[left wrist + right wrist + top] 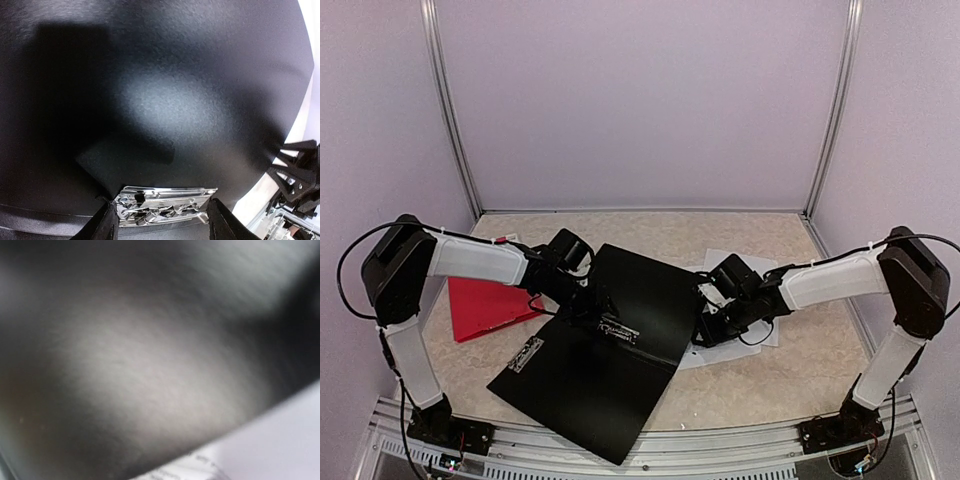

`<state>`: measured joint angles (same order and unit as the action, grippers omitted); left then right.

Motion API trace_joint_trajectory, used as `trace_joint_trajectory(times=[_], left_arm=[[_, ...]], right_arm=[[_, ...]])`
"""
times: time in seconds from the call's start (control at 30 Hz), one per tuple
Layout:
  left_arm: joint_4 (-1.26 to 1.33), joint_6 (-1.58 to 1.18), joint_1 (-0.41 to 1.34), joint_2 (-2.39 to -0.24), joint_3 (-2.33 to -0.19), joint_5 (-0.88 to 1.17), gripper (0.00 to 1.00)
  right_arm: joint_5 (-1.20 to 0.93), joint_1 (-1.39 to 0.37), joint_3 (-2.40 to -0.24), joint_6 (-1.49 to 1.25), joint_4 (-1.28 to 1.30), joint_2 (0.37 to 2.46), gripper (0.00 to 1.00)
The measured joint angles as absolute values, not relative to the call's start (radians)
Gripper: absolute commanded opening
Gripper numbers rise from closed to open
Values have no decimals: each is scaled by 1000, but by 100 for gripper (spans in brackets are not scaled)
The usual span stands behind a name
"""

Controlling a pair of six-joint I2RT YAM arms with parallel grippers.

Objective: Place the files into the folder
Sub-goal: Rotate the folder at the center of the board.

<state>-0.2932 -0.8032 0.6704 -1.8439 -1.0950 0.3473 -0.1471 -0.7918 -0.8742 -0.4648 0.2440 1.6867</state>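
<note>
Top external view first: where are the files (730,352) found?

They are seen lying flat on the table (770,400), just to the right of the open black folder (590,390) and partly hidden under its right edge. None is seen inside the folder yet.

Which hand is placed nearer to them?

The right hand (708,322) is set at that same edge, right above the files. The left hand (582,292) is placed over the folder's left part, well apart from the files, with a red folder (485,305) beside its arm. The black folder's fold, marked by a metal clip (618,330), is laid slantwise from left to right. Since the files lie to the right of the folder, it is judged that they would have to be brought leftward, and by the right arm.

Left wrist view: what can be told of the left hand?

Its fingers (107,225) are partly closed, and the metal clip is pinched. The clip (165,205) is framed between them, and the rest is filled by the folder (160,100).

And the right wrist view?

It is blurred. The folder (150,355) is seen very close, with a strip of printed files (190,465) below it. No fingers are shown, so it cannot be told whether the right hand is spread or pinching the folder's edge.
</note>
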Motion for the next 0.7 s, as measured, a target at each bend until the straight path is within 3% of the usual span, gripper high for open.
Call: trace_joint_trajectory(times=[0.33, 0.7], left_arm=[[-309, -799, 694, -1832, -1103, 368, 64], [-350, -729, 681, -1753, -1103, 295, 65]], right_arm=[[-117, -770, -898, -435, 294, 1584, 35], [-63, -911, -993, -507, 260, 1546, 41]])
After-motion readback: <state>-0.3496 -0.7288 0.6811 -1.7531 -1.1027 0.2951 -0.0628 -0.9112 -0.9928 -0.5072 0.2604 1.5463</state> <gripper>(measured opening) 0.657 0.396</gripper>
